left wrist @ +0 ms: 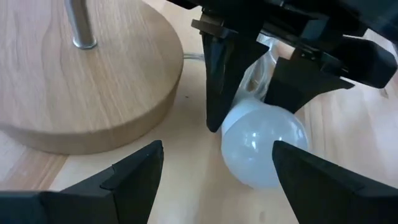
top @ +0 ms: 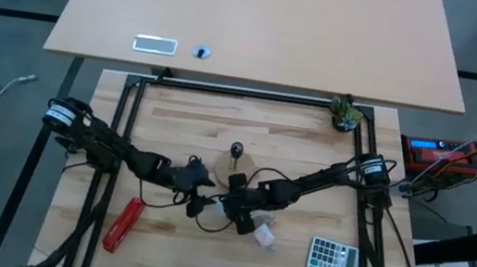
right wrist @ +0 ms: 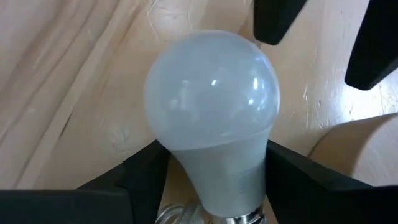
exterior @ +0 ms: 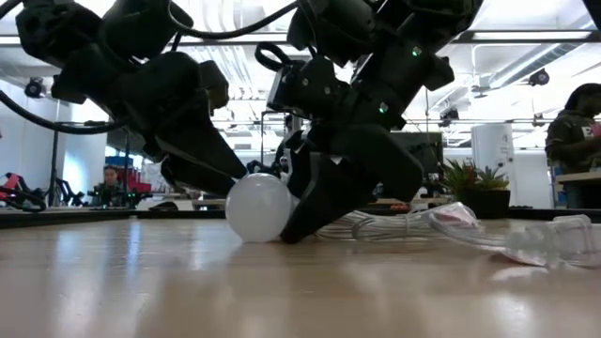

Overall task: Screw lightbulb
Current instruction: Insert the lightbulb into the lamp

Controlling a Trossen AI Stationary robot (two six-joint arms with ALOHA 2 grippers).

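Beyond the work surface the low view shows an open room with ceiling strip lights, desks, a seated person (exterior: 111, 178) far at 9 o'clock and another person (exterior: 575, 127) standing at 3 o'clock. In the high view a large pale tabletop (top: 263, 25) fills the 12 o'clock half, and the wooden work table (top: 249, 121) in its black frame lies below it.

On that table, the round wooden disc (top: 236, 165) with its upright metal post sits at the centre. A red tool (top: 122, 224) lies toward 7 o'clock, a calculator (top: 333, 259) toward 4 o'clock, and a small potted plant (top: 346, 114) stands at the 1 o'clock corner. A crumpled clear wrapper (exterior: 488, 230) lies near the grippers.

The right gripper (right wrist: 211, 171) is closing around the lightbulb (right wrist: 211, 106), its fingers on either side of the tapered part of the bulb, which rests on the wood just at 6 o'clock of the disc. The left gripper (left wrist: 214, 168) hangs just beside the bulb's round end, fingers spread apart and holding nothing.
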